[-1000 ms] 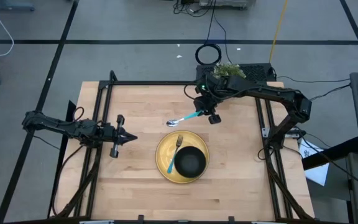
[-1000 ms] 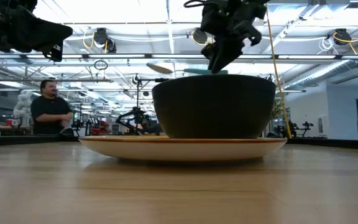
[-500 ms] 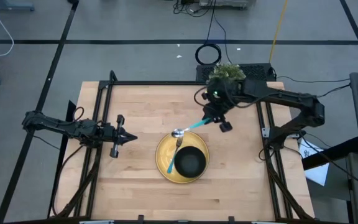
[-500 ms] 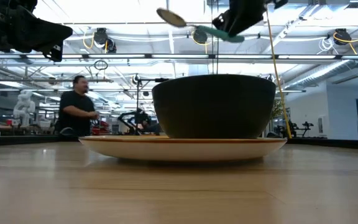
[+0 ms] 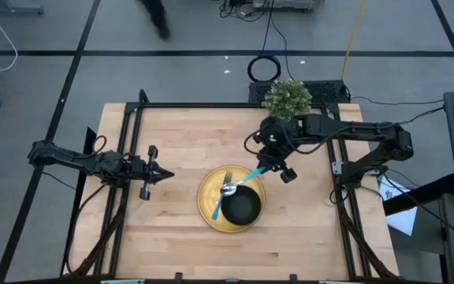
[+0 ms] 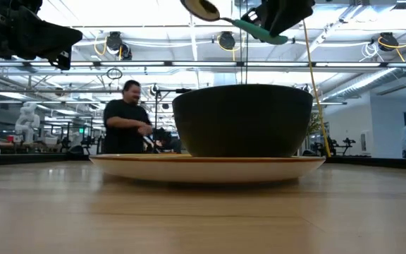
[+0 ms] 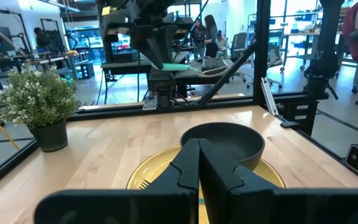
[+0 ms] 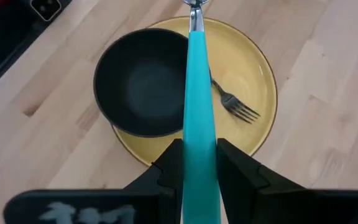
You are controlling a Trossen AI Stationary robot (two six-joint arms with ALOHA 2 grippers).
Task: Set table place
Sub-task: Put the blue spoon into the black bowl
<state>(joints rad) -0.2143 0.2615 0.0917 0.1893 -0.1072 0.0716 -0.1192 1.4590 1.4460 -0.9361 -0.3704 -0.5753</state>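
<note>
Holding a teal-handled spoon [image 5: 241, 180] above the yellow plate [image 5: 208, 211], which sits near the middle of the wooden surface [image 5: 180, 134], a little toward the near edge. A black bowl [image 5: 242, 207] stands on the plate's right half; a teal-handled fork [image 5: 221, 195] lies on the plate just left of the bowl, tines toward the far side.

My right end effector [image 5: 268, 165] is clamped on the spoon's handle, fingers snug on either side of it in the right wrist view [image 8: 194, 163]. It hangs beyond the plate's far-right rim. The plate lies forward and down from it. The spoon's long axis runs from the fingers out over the plate, its metal bowl end reaching over the fork's tines. In the low view the spoon [image 6: 220, 15] rides well above the black bowl's rim [image 6: 242, 88], no contact.

My judgement: the coming move turns on that axis. Bare plate shows mainly left of the bowl, where the fork already lies, so room there is tight. Open wood lies right of the plate, clear out to the rail.

My left end effector [image 5: 158, 175] waits well left of the plate, fingers together, tips toward it. The right is nearer. A potted plant [image 5: 287, 98] stands at the far edge, behind my right arm.
</note>
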